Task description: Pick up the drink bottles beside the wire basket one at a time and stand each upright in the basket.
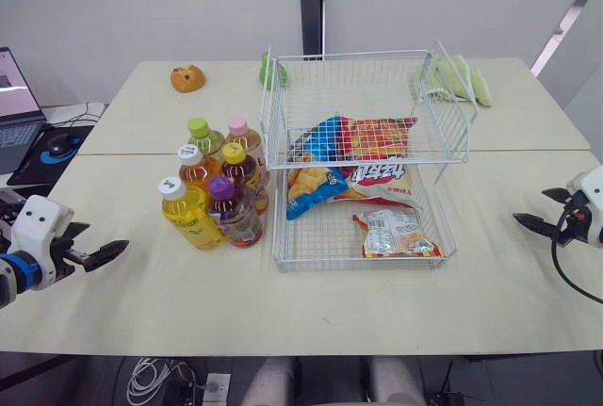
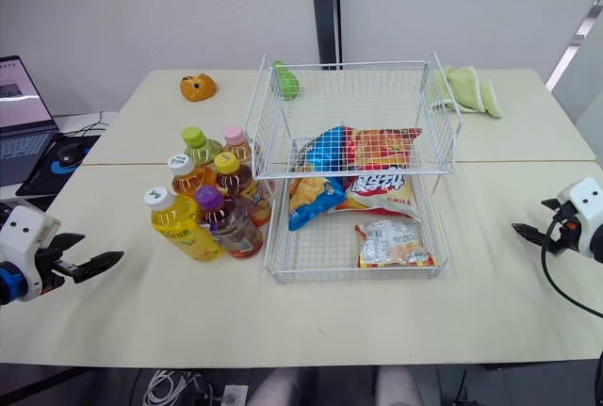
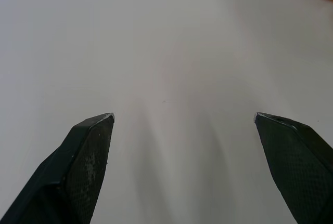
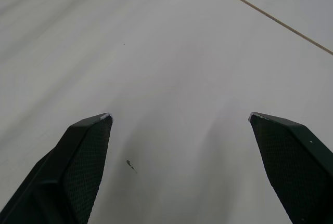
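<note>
Several drink bottles stand upright in a tight cluster on the table just left of the wire basket (image 1: 363, 263). Nearest me are a yellow bottle with a white cap (image 1: 188, 214) and a dark bottle with a purple cap (image 1: 232, 213). Behind them are orange, yellow-capped, green-capped (image 1: 204, 138) and pink-capped (image 1: 243, 136) bottles. My left gripper (image 1: 105, 241) hovers open over bare table, left of and nearer me than the cluster; its fingers (image 3: 88, 151) hold nothing. My right gripper (image 1: 530, 205) is open over bare table, well right of the basket, its fingers (image 4: 83, 151) apart.
The basket has two tiers; snack bags (image 1: 353, 180) lie in the lower one, and another bag (image 1: 363, 138) shows through the upper tier's mesh. A laptop (image 1: 14, 105) and mouse (image 1: 58, 145) sit far left. An orange toy (image 1: 187, 78) and green cloth (image 1: 462, 81) lie at the back.
</note>
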